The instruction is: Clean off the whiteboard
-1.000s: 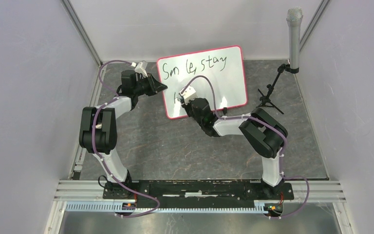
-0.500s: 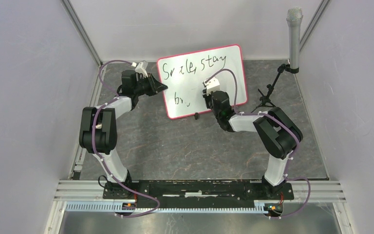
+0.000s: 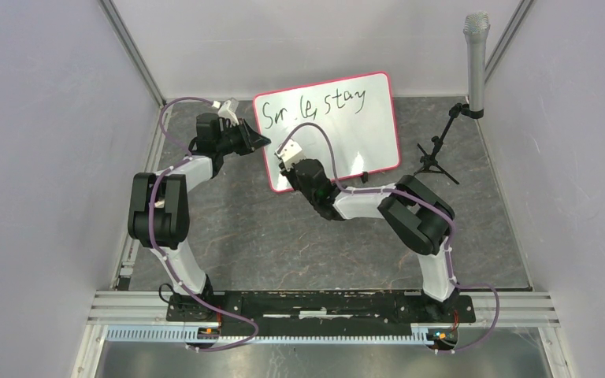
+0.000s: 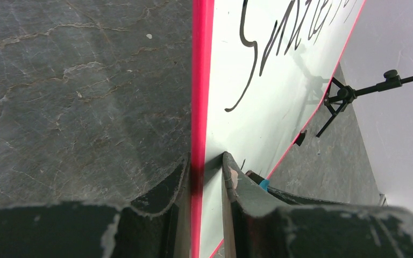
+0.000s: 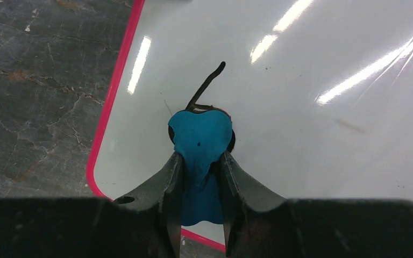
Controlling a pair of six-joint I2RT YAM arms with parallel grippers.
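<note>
The glossy white, pink-framed whiteboard far back on the grey table is clamped by its left edge in the left gripper, and a teal eraser pad pinched in the right gripper is pressed to it.

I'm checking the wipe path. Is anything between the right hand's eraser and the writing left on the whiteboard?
Nothing visible. The right hand holds the blue eraser on the whiteboard at a leftover stroke; bare board lies between it and the top line of writing. The left hand grips the board's left edge, off the path.
</note>
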